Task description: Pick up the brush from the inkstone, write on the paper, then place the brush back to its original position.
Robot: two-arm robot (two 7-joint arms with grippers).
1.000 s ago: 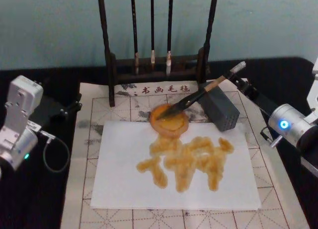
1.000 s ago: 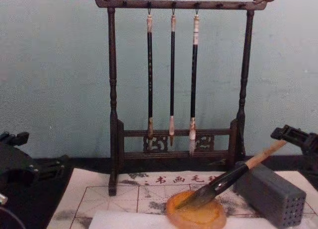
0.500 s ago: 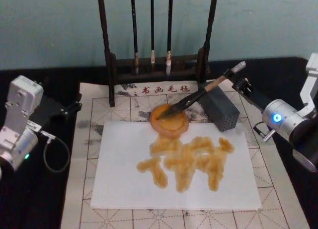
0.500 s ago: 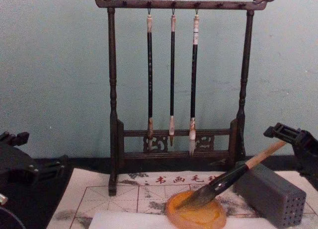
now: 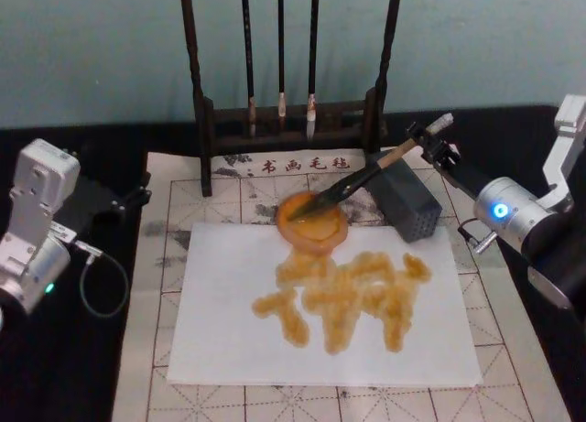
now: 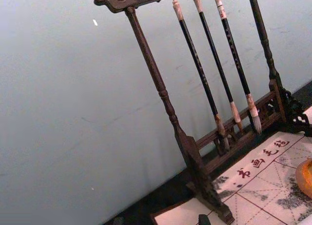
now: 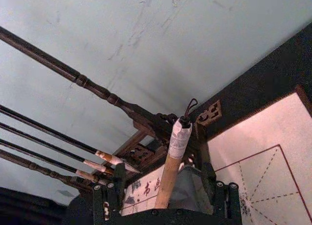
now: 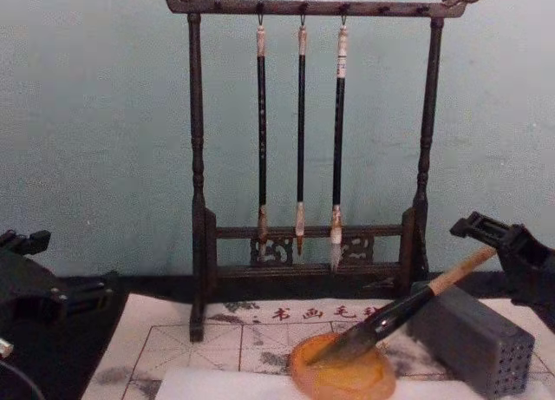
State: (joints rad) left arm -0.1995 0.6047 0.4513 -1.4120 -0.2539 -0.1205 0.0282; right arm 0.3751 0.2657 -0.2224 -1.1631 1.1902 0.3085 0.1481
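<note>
**Desk:** What is your right pincer doing?

**Operator:** I have the right pincer (image 7: 165,188) set wide at the upper end of the brush (image 5: 359,178). One of its fingers (image 7: 223,200) sits on either side of the tan shaft, just below the whitish cap. My wrist camera shows a gap on both sides, so nothing is clamped.

**Desk:** And the brush itself?

**Operator:** It lies tilted. The dark tuft rests in the orange inkstone (image 5: 316,240), and the shaft leans on the grey block (image 5: 407,207) just right of the inkstone. The inkstone sits at the far edge of the white paper (image 5: 220,330), which carries amber strokes (image 5: 343,294) across its middle. The paper lies on a beige mat (image 5: 157,257) with a red grid. Behind the mat I see the dark rack (image 5: 197,102) with three thin brushes (image 5: 280,47) hanging from it.

**Desk:** Left side?

**Operator:** My left pincer (image 5: 128,198) is parked over the black table (image 5: 73,367) beside the mat's left edge, well apart from the paper. It is wide open.
</note>
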